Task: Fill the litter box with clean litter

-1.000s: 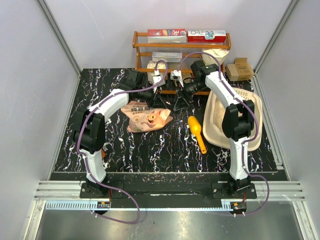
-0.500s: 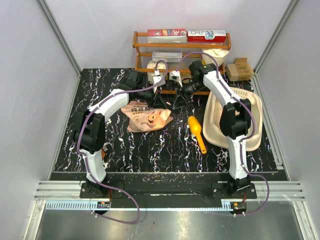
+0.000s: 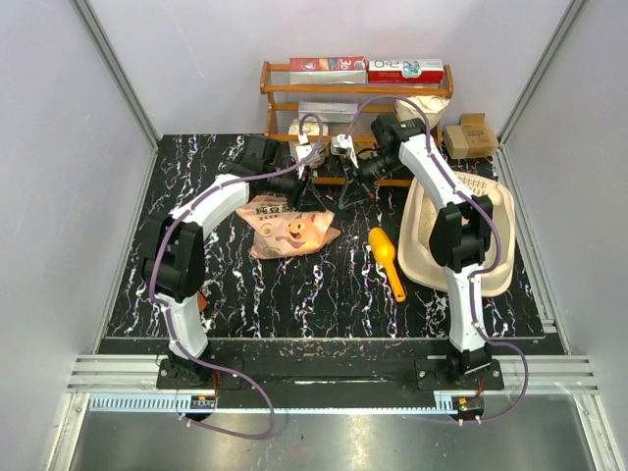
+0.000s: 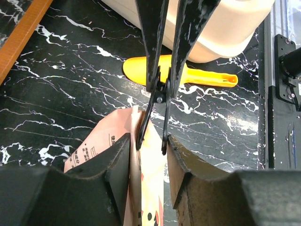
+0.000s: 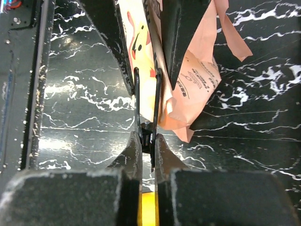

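Observation:
The pink-orange bag (image 3: 289, 231) (image 4: 103, 141) (image 5: 193, 80) lies left of centre on the black marble table, and its top edge is lifted. A black spring clip (image 4: 160, 92) (image 5: 147, 127) sits on that edge. My right gripper (image 3: 340, 184) (image 5: 147, 137) (image 4: 163, 84) is shut on the clip's handles. My left gripper (image 3: 302, 184) (image 4: 148, 138) is open; the bag's edge lies against its left finger, with a gap to the other. The cream litter box (image 3: 496, 211) (image 4: 225, 28) stands at the right. No clean litter shows; the bag hides its contents.
A yellow scoop (image 3: 386, 257) (image 4: 188, 73) lies between the bag and the litter box. A wooden shelf rack (image 3: 358, 90) holding boxes stands at the back, just behind both grippers. A cardboard box (image 3: 469, 135) sits at the back right.
My right gripper has closed onto the clip's handles and shifted slightly left. My left gripper's jaws have opened from their hold on the bag's edge.

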{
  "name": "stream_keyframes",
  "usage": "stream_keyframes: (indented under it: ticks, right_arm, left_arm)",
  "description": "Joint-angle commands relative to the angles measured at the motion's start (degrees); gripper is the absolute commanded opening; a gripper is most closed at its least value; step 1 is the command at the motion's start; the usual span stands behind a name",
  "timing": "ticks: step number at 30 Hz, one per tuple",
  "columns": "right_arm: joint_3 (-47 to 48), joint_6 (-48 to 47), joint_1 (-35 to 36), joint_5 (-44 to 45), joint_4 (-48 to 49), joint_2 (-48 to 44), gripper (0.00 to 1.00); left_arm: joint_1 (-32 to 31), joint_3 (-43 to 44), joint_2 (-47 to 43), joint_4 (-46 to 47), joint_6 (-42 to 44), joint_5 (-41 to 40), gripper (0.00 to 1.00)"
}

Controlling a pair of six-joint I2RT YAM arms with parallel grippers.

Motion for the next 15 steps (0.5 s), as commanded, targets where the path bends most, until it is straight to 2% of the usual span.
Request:
stream_keyframes:
  ticks: [1,8,13,15]
  right_arm:
    - [3.6,-7.3,0.4,3.5,-10.9,-6.9,0.00]
    - [7.5,-11.5,0.8,11.0,-12.6,-8.0,0.00]
    - [16.7,-14.7,2.5,17.0,-17.7,-2.8,0.00]
    - [16.6,-16.0,3.8,18.6,-17.8,-2.5,0.00]
  left_arm:
    - [2.2,-2.0,-5.1,3.7,1.5,0.9,0.40]
    - [3.7,-5.4,-5.3,5.1,2.5,0.9,0.39]
    - [3.8,-6.3,-5.0,8.6,0.5,0.7,0.25]
    - [3.8,-6.7,-5.1,9.9,-0.4,1.0,0.20]
